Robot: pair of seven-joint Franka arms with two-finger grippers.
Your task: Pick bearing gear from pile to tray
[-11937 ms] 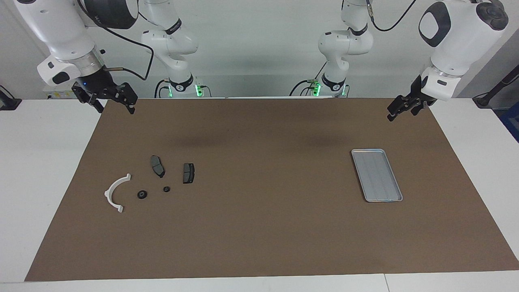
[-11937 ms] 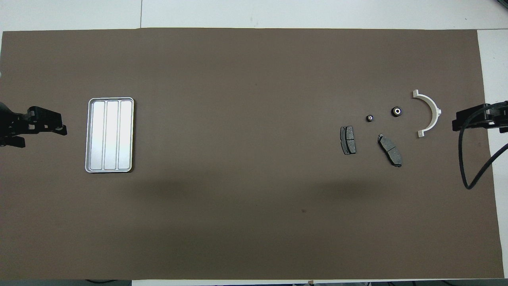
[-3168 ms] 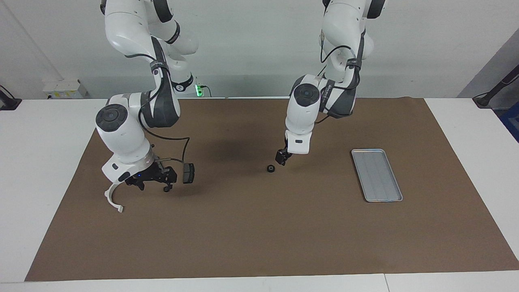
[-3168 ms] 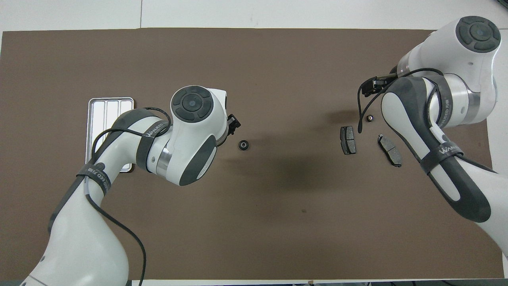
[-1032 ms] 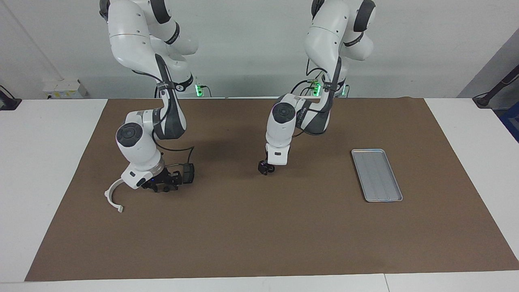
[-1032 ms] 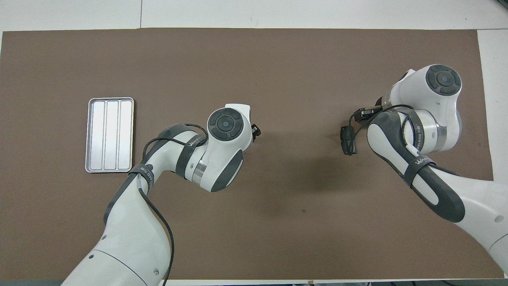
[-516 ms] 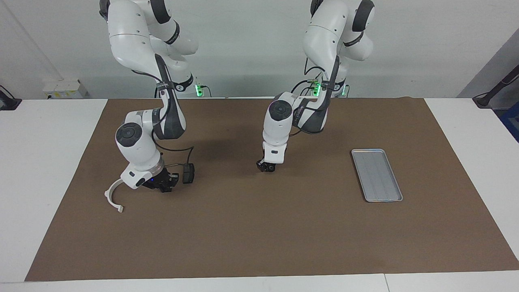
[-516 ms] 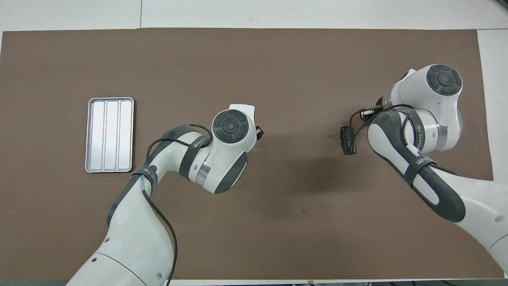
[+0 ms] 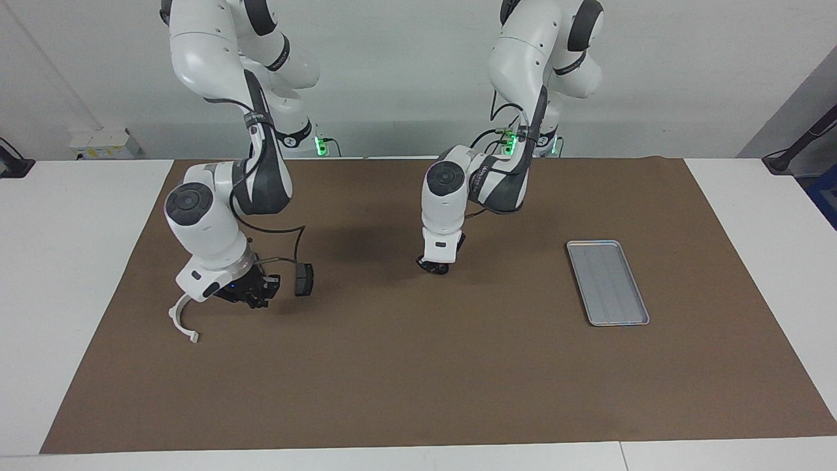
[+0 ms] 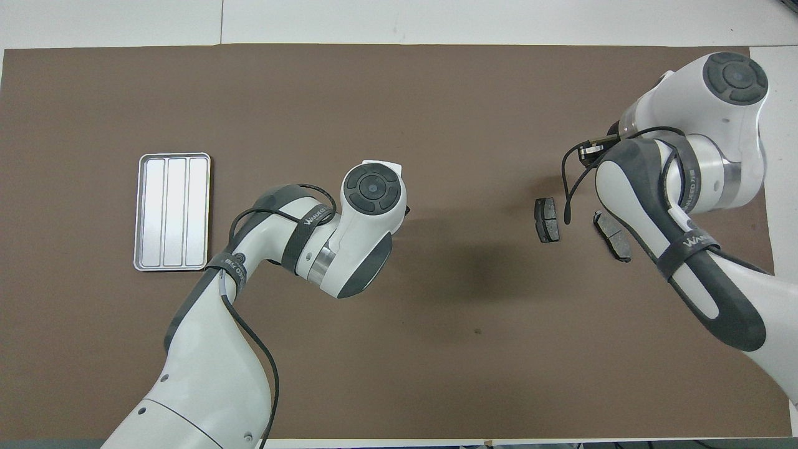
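My left gripper (image 9: 437,267) hangs just above the middle of the mat, its fingers closed around a dark round bearing gear; the overhead view hides both under the wrist. The right gripper (image 9: 255,297) is shut and raised a little over the pile, beside the white half-ring bracket (image 9: 182,318). A small dark piece sits at its tips, and no small round piece lies on the mat there. One dark pad (image 9: 303,279) (image 10: 547,219) lies beside that gripper, and a second pad (image 10: 612,236) lies partly under the right arm. The silver tray (image 9: 608,282) (image 10: 173,212) lies bare toward the left arm's end.
A brown mat (image 9: 418,379) covers most of the white table. The right arm's black cable (image 10: 566,187) loops down over the pile near the first pad. Bare mat stretches between the left gripper and the tray.
Both grippers have closed and risen slightly within the last second. The left closed where the bearing gear lay in the middle, the right where the small round piece lay in the pile.
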